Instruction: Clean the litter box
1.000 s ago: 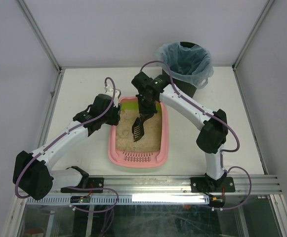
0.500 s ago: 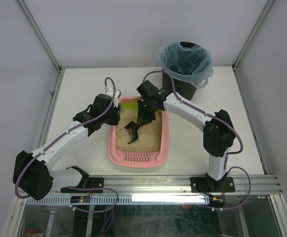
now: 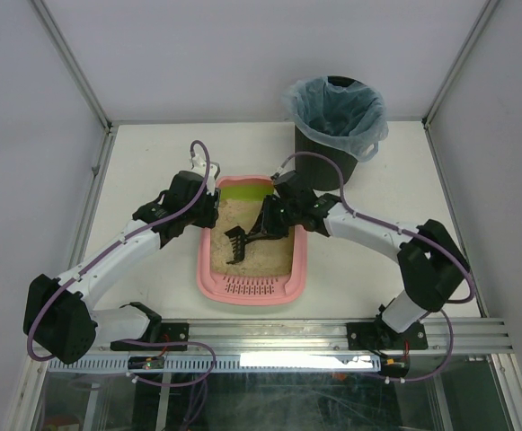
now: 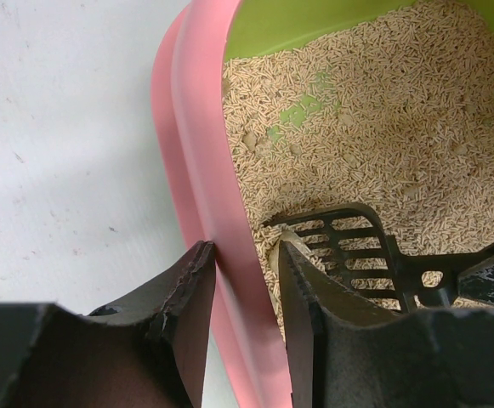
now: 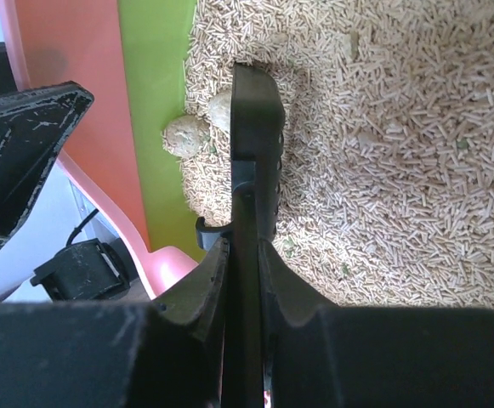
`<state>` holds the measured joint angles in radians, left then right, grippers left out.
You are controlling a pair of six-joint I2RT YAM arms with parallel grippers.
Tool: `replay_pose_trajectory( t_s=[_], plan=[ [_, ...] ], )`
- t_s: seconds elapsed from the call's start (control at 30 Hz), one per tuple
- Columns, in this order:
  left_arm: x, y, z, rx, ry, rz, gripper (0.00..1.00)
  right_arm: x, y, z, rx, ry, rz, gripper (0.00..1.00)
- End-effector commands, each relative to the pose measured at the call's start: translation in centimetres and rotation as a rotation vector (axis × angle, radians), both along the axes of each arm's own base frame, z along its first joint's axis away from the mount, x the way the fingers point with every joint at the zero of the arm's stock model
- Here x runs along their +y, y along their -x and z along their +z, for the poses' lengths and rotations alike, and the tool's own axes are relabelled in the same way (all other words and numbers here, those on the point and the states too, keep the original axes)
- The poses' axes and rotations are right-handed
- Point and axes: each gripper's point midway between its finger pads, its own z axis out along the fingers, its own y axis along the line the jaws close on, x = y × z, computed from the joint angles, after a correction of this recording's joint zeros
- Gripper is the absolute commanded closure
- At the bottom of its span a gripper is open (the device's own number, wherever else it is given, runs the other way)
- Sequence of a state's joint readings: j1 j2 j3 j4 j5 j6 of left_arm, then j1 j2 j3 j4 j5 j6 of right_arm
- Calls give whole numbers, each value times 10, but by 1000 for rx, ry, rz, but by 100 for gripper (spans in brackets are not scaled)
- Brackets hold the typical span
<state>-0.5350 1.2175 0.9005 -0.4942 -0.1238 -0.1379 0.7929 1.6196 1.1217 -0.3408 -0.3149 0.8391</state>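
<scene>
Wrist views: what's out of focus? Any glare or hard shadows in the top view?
Left wrist: litter in the litter box is sharp, the near jaws dark and soft. Right wrist: pellets crisp, the scoop handle and jaws blur into black. Top external: even light, soft shadows; only the light strip on the near rail blows out.

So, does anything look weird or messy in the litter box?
Two things. Two pale lumps sit among the pellets against the lime-green wall of the litter box, beside the scoop. And one bare green patch shows through the litter.
</scene>
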Motion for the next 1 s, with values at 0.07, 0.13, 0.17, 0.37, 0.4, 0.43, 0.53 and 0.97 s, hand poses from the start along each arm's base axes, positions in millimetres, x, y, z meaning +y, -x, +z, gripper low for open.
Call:
replay_pose_trajectory(
  t_s=[0.07,0.13,0.17,0.37,0.4,0.43,0.53,0.97],
  plan=[
    [-21,3,14,-20,79,-81,65,2,-15,53,-109,-187,-107,100],
    [-20,3,14,-21,78,-79,65,-6,-18,57,-126,-194,-136,100],
    [-20,3,14,-22,78,-78,65,-10,-19,60,-135,-201,-149,100],
    [-20,3,14,-23,76,-77,65,-31,-22,72,-195,-257,-190,100],
    [-20,3,14,-22,75,-77,65,-34,-21,72,-200,-261,-194,100],
    [-20,3,13,-21,76,-77,65,-36,-21,74,-205,-265,-199,100],
    [-20,3,13,-22,76,-74,65,-43,-17,77,-189,-282,-220,100],
    [-19,3,15,-28,76,-72,65,-97,7,96,-192,-618,-362,100]
  ],
)
